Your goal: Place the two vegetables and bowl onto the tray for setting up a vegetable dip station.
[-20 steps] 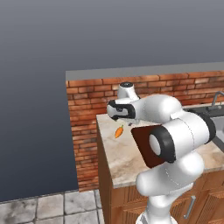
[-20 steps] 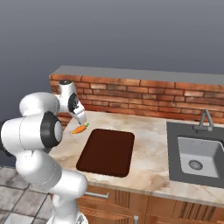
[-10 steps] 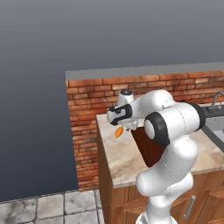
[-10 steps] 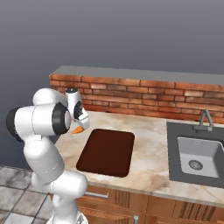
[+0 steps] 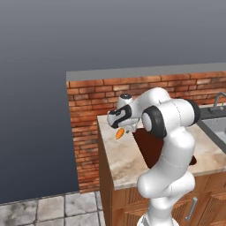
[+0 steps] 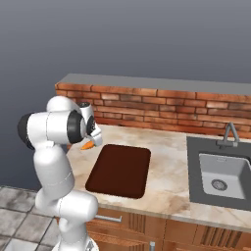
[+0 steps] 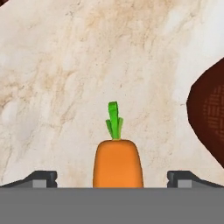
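Note:
A small orange carrot (image 7: 117, 162) with a green top lies on the marble counter near its back left corner, also visible as the carrot (image 5: 119, 133) and carrot (image 6: 87, 145). My gripper (image 7: 113, 177) hangs right over it, open, one fingertip (image 7: 43, 177) on each side with a gap to the carrot. The same gripper (image 5: 121, 127) (image 6: 94, 139) points down at the counter. The dark reddish-brown tray (image 6: 120, 171) lies flat just right of the carrot; a corner of the tray (image 7: 210, 118) shows, and my arm partly covers the tray (image 5: 148, 145). The cucumber and red bowl are out of view.
A brick backsplash (image 6: 162, 110) runs along the back of the counter. A steel sink (image 6: 223, 174) with a faucet (image 6: 227, 135) sits at the right. The counter's left edge (image 5: 103, 145) drops off close to the carrot.
The arm has folded in, its elbow swinging towards the carrot's side, and the hand has sunk a little over the carrot. The carrot and tray have stayed where they were.

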